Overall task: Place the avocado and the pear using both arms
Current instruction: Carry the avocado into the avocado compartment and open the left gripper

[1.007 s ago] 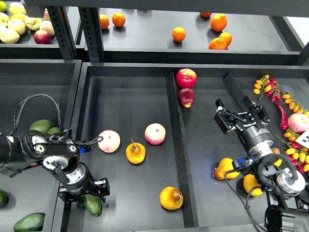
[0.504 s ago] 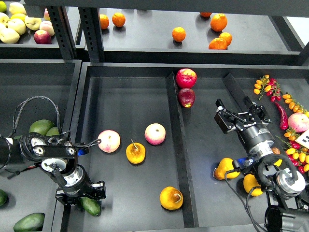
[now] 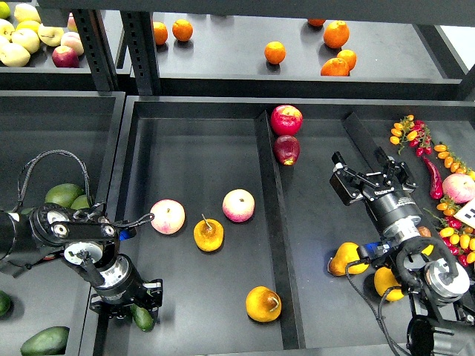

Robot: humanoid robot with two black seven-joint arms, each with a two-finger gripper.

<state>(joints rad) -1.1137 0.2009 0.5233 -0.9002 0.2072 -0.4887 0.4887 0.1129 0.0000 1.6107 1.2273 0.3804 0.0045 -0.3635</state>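
My left gripper (image 3: 128, 305) is low at the front left corner of the middle tray (image 3: 200, 148). It is shut on the dark green avocado (image 3: 142, 318), which pokes out below the fingers. The plump orange-yellow pear (image 3: 263, 303) lies near the front of the same tray, to the right of the left gripper. My right gripper (image 3: 369, 180) is open and empty. It hovers over the right compartment, well away from the pear.
A yellow pear with a thin stem (image 3: 208, 233) and two pale apples (image 3: 168, 216) (image 3: 238, 205) lie mid-tray. Red apples (image 3: 286, 119) sit by the divider (image 3: 272, 222). Yellow pears (image 3: 346, 259) lie under my right arm. Dark green avocados (image 3: 63, 195) fill the left bin, peppers (image 3: 415, 137) the far right.
My left gripper has stayed in place and closed on the avocado. The right arm has not moved.
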